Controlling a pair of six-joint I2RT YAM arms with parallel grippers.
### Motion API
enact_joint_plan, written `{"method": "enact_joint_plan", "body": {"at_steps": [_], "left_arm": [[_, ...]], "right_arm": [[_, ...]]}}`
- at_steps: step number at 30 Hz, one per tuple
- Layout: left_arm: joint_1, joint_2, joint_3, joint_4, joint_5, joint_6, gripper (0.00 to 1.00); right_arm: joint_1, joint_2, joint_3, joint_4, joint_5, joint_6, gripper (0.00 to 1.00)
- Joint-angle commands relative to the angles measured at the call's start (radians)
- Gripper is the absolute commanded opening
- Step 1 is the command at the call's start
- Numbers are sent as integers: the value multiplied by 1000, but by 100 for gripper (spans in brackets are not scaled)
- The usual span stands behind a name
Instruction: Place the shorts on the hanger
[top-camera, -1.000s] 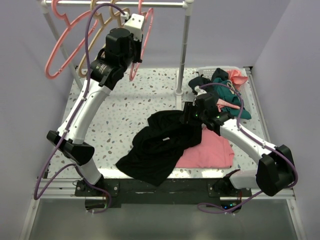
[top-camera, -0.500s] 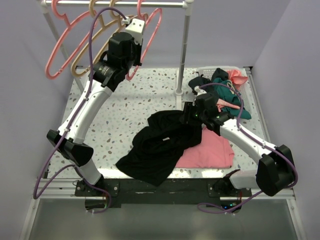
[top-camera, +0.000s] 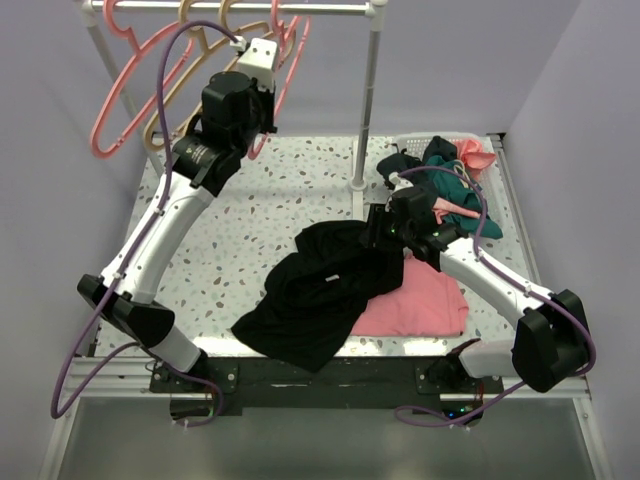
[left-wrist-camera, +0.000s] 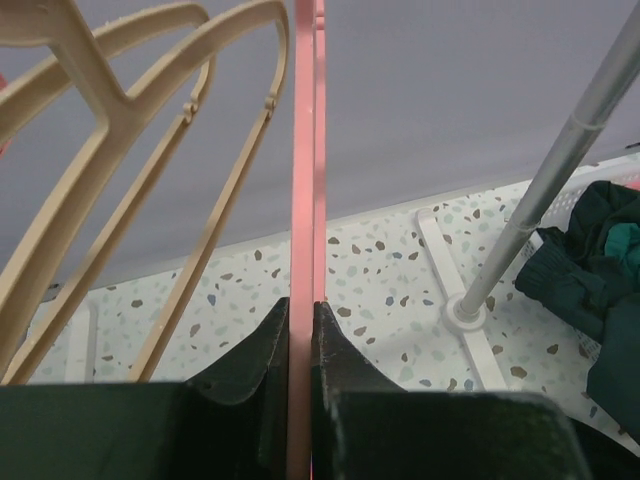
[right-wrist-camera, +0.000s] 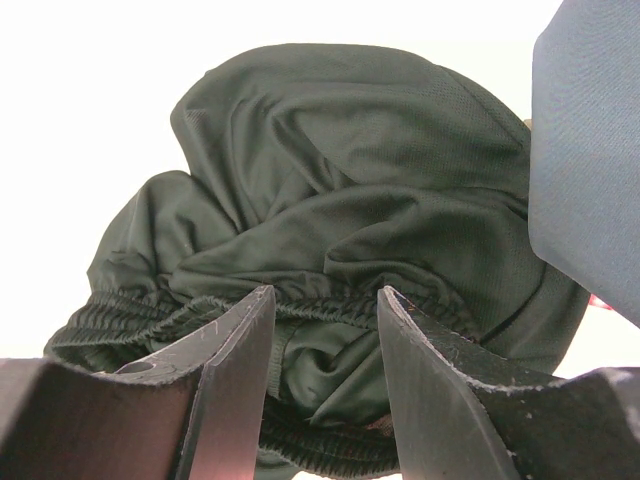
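Left pincer (left-wrist-camera: 303, 308) clamps hanger (left-wrist-camera: 304, 150) — speckled table (top-camera: 262, 208), lilac walls (top-camera: 480, 60)

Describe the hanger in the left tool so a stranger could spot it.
Find the rail at the back of the table. The left tool clamps one hanger there, nearest the right post. It is thin and pink; the tan hangers hang left of it, the other pink hanger farthest left.

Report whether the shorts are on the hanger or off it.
Off. The shorts lie crumpled on the table, partly over a pink cloth; the hanger is apart, pinched in the left gripper.
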Motion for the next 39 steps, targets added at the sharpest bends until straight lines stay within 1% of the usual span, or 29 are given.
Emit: {"method": "enact_joint_plan", "body": {"at_steps": [1, 5, 13, 19, 25, 27, 32, 33, 34, 35, 37, 39], "left_arm": [[7, -53, 10, 103, 33, 24, 0], [7, -57, 19, 82, 49, 24, 0], [7, -121, -39, 71, 81, 8, 0], [6, -188, -117, 54, 141, -60, 0], [4, -283, -266, 34, 190, -96, 0], [6, -337, -304, 23, 211, -99, 0], [4, -478, -471, -23, 337, -122, 0], [4, -495, -490, -38, 355, -126, 0], [4, -514, -536, -62, 410, -133, 0], [4, -559, -563, -69, 435, -136, 0], [4, -606, -637, -95, 484, -137, 0], [4, -670, -677, -119, 510, -143, 0]], "right_arm": [[7, -5, 53, 3, 6, -16, 49], [7, -7, 59, -2, 8, -20, 49], [7, -13, 68, -14, 15, -40, 49], [7, -20, 76, -22, 41, -71, 50], [9, -16, 89, -31, 63, -103, 50], [14, -19, 89, -39, 81, -111, 50], [38, -40, 71, -68, 156, -117, 49], [47, -60, 65, -75, 169, -115, 49], [56, -69, 59, -81, 190, -118, 49], [73, -85, 44, -88, 207, -118, 49], [86, -132, 31, -112, 251, -118, 49], [98, -181, 16, -149, 284, -111, 48]]}}
